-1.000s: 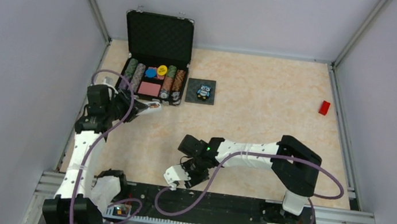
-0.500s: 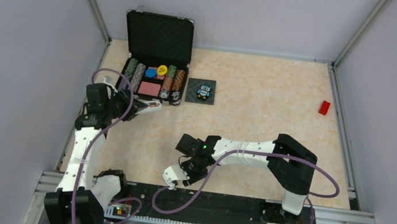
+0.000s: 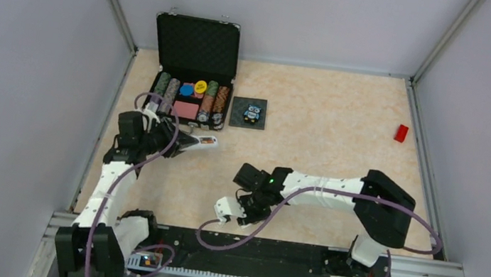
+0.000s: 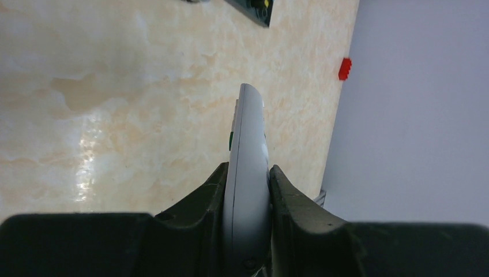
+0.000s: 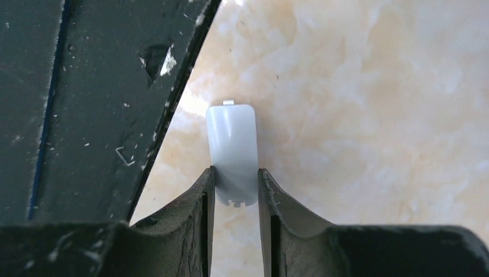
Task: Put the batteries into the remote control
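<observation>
My left gripper (image 3: 190, 142) is shut on the white remote control (image 3: 203, 141) and holds it above the table, pointing right. In the left wrist view the remote (image 4: 247, 144) stands edge-on between the closed fingers (image 4: 210, 190), with small buttons on its left face. My right gripper (image 3: 227, 211) is near the table's front edge, shut on a small white plastic cover piece (image 3: 223, 208). In the right wrist view this cover piece (image 5: 232, 144) sits between the fingertips (image 5: 266, 184), just over the table. I cannot make out the batteries in any view.
An open black case (image 3: 195, 49) of poker chips stands at the back left. The dark owl tile (image 3: 249, 113) lies beside it. A red block (image 3: 401, 133) lies at the far right wall. A black rail (image 3: 285, 252) runs along the front edge, close to my right gripper.
My left arm has moved right and slightly nearer with the remote in it. My right arm has shifted right with the cover piece, a little away from the front rail.
</observation>
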You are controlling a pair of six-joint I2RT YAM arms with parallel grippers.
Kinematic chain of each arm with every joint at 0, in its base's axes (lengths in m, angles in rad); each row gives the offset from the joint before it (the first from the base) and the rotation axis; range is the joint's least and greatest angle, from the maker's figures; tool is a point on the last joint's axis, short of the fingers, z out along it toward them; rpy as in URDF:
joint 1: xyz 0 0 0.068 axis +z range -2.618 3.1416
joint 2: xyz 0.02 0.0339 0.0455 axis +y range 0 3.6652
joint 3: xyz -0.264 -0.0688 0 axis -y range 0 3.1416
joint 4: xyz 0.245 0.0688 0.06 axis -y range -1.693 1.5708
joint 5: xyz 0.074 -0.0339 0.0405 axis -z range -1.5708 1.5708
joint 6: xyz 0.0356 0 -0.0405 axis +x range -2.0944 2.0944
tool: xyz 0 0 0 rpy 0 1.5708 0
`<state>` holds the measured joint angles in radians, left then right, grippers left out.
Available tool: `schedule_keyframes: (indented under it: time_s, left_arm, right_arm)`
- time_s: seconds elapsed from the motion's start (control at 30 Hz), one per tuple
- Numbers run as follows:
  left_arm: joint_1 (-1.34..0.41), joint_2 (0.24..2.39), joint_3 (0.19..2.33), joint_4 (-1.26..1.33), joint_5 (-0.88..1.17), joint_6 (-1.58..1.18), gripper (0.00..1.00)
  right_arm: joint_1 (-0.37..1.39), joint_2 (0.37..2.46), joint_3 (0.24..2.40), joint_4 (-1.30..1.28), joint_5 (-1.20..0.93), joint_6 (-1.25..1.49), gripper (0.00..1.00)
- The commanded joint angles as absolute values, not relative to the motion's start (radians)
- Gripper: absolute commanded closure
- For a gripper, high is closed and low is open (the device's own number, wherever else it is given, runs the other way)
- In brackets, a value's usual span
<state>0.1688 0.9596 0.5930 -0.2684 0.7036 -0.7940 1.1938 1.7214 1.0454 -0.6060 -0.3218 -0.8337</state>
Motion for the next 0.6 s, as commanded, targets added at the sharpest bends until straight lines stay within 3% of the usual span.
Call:
schedule_keyframes:
  time_s: [0.0, 0.37, 0.57]
  left_arm:
    - [0.057, 0.933, 0.565, -0.14, 0.74, -0.794, 1.0]
    - [-0.241, 1.005, 0.519, -0.037, 0.676, -0.77, 1.0]
    - [-0.276, 1.009, 0.51, -0.096, 0.476, -0.772, 1.0]
  right_arm:
    - [1.139, 1.565, 1.028, -0.616, -0.339, -0.703, 0.74]
    - [1.061, 1.354, 0.98, -0.611, -0.228, -0.566, 0.73]
    - [1.056, 1.331, 0.931, -0.508, -0.177, -0.491, 0.73]
